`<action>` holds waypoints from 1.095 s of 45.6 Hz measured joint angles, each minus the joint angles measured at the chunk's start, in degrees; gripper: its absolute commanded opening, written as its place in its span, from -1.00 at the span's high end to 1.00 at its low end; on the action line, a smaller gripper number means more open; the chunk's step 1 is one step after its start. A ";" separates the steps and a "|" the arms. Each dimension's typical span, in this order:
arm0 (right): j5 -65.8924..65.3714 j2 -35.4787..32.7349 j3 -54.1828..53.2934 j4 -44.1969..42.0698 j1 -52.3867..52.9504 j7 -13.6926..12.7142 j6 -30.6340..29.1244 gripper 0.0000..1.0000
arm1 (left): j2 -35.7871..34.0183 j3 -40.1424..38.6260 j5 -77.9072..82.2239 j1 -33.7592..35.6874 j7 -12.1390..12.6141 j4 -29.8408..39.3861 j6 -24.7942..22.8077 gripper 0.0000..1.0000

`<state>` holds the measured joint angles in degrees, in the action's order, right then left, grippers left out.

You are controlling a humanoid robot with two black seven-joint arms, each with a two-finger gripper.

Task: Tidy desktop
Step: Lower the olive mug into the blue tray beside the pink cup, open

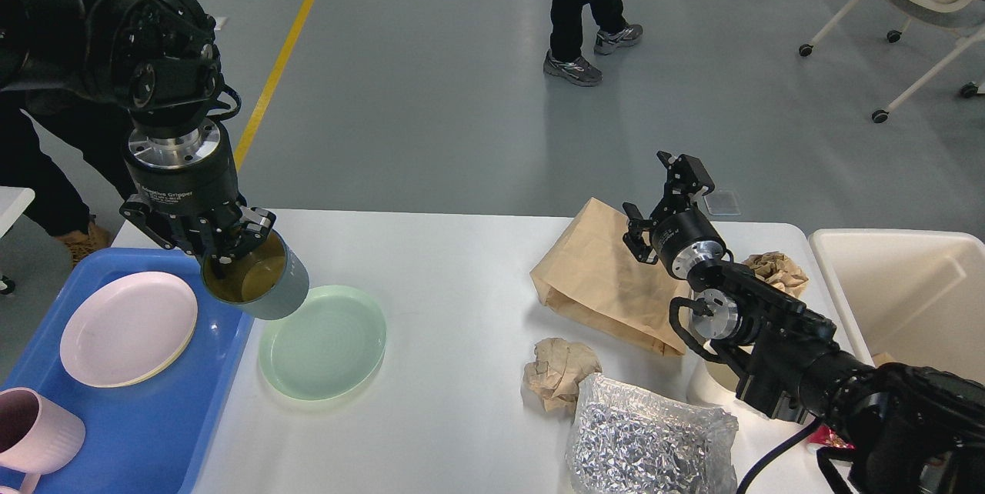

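The white desktop (454, 278) fills the lower half of the head view. My left gripper (231, 252) hangs above its left end, shut on the rim of a grey-green cup (262, 282) that it holds in the air, tilted, over the edge of the blue tray (185, 409). A pale green plate (323, 344) lies on the desktop just right of the cup. My right gripper (662, 186) stands open above a brown paper bag (600, 278) at the far right, holding nothing.
On the tray sit a pink plate (127, 328) and a pink mug (35, 432). A crumpled paper ball (558, 371), a silver foil bag (646, 440) and another paper wad (777, 271) lie on the right. A cream bin (908, 294) stands at the right edge. People stand beyond the table.
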<state>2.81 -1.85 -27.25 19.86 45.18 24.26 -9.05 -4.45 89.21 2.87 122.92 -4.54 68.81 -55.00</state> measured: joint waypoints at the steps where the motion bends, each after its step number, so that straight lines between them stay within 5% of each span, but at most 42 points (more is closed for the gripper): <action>1: 0.00 0.00 0.00 0.00 0.00 0.00 0.00 -1.00 | -0.37 0.09 0.03 -0.46 0.00 -0.12 0.00 1.00; 21: 0.00 0.00 0.00 0.00 0.00 0.00 0.00 -1.00 | -14.69 1.95 1.00 -21.24 0.19 -11.99 0.00 1.00; 50: 0.00 0.00 0.00 0.00 0.00 0.00 -0.02 -1.00 | -19.52 -1.38 0.55 -43.55 -0.02 -29.15 0.00 1.00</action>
<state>2.81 -1.84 -27.25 19.86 45.18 24.26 -9.07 -23.97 87.84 3.42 79.37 -4.57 39.66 -55.00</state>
